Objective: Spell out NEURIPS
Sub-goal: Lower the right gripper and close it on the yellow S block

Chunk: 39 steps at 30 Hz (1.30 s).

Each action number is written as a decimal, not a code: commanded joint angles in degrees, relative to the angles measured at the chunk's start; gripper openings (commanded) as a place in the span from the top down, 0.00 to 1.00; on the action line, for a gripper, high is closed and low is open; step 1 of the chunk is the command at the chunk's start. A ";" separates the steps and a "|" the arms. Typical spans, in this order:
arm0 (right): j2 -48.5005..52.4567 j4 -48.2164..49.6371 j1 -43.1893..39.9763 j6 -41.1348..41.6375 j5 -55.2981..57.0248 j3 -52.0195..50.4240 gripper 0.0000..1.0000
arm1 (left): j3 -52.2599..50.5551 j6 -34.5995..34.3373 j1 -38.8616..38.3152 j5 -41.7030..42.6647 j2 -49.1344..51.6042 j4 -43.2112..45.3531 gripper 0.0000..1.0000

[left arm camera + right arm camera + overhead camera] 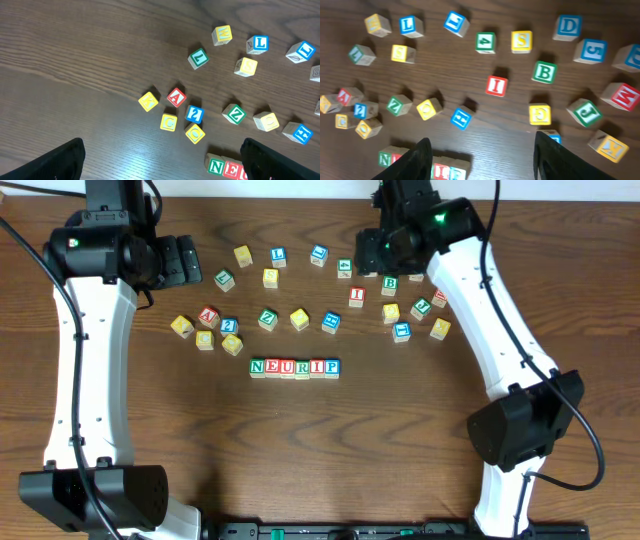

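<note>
while the neurip row [294, 368] is lying on the surface [300, 450], i am seeing left gripper [165, 156] gaping empty | right gripper [482, 150] parted, empty

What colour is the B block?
The B block is green, clearest in the right wrist view.

Six wooden letter cubes [294, 368] are sitting face-up in a touching row on the surface [300, 440], reading NEURIP from green N [258, 367] to blue P [332, 367]. The yellow S cube [521, 41] is lying well apart from them.
</note>
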 commanded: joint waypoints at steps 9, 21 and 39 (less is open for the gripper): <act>1.38 5.01 4.94 2.38 -0.37 0.81 0.39 | 0.94 0.35 0.24 -0.31 -0.20 -0.13 0.02; 3.61 5.55 5.33 3.43 0.50 0.81 0.39 | 0.94 0.35 0.24 -0.31 -0.20 -0.13 0.02; 3.63 3.19 0.85 4.85 5.68 0.79 0.39 | 0.94 0.35 0.24 -0.31 -0.20 -0.13 0.02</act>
